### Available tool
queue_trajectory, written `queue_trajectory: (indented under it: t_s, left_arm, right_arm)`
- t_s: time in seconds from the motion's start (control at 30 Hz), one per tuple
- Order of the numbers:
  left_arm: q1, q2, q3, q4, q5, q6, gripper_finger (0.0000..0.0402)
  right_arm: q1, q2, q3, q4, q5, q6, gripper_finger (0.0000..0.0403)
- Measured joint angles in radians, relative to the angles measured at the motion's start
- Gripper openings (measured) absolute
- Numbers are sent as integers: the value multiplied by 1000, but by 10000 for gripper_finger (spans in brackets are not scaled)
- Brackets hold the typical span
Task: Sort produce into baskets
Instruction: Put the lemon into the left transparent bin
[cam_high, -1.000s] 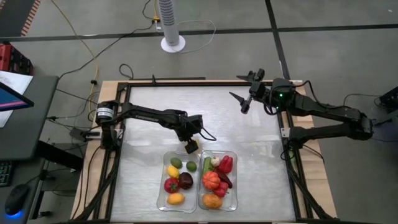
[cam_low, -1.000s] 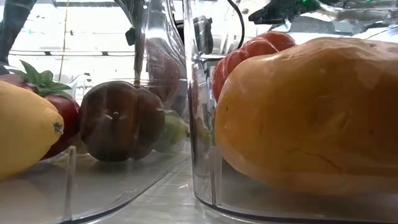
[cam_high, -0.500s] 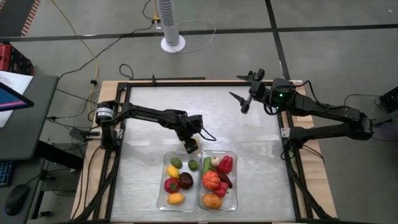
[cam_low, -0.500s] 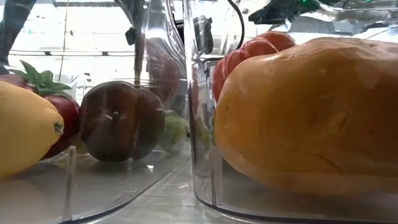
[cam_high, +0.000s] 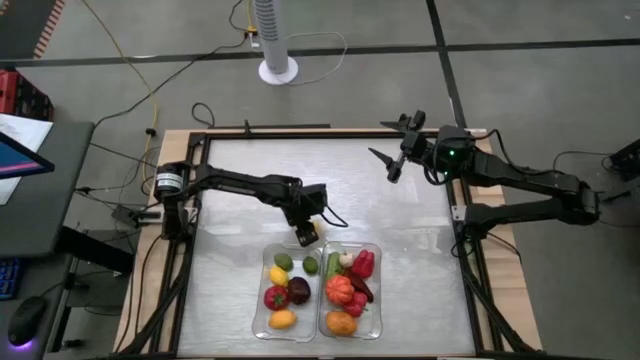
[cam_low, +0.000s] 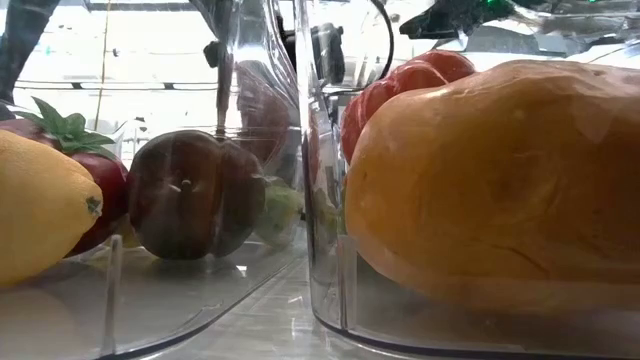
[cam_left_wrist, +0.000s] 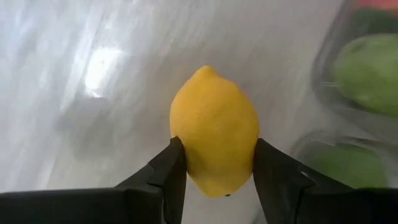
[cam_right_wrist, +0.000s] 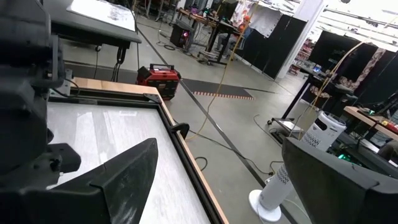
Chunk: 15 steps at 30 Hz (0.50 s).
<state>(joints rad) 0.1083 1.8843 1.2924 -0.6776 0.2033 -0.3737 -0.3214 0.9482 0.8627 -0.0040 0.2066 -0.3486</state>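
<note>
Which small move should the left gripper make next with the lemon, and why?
Probably lift a little. The left gripper has its fingers on both sides of the yellow lemon, which lies on the table just outside the clear plastic left basket, so it must clear the rim first.

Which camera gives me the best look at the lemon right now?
The left wrist view: the lemon fills the frame between the left end effector's fingers. From the high view it is only a yellow speck beside the baskets; the low and right wrist views miss it.

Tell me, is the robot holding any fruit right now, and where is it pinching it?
Yes. The left gripper pinches a yellow lemon by its two sides, near one end. The right gripper is open and holds nothing.
</note>
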Motion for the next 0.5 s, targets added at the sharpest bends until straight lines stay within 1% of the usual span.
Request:
queue_trajectory:
  t_s: [0.1, 0.27, 0.43, 0.5]
  left_arm:
    - [10, -1, 80, -73, -11, 45, 140]
    - [14, -1, 270, -252, -94, 108, 140]
    - [-11, -2, 438, -432, -61, 116, 140]
    - [-29, -2, 475, -506, 3, 90, 140]
  right_arm:
    - [0, 0, 0, 0, 0, 0, 369]
    - [0, 0, 0, 0, 0, 0, 369]
    - [-2, 0, 0, -16, 0, 0, 369]
    - [-2, 0, 0, -23, 0, -1, 369]
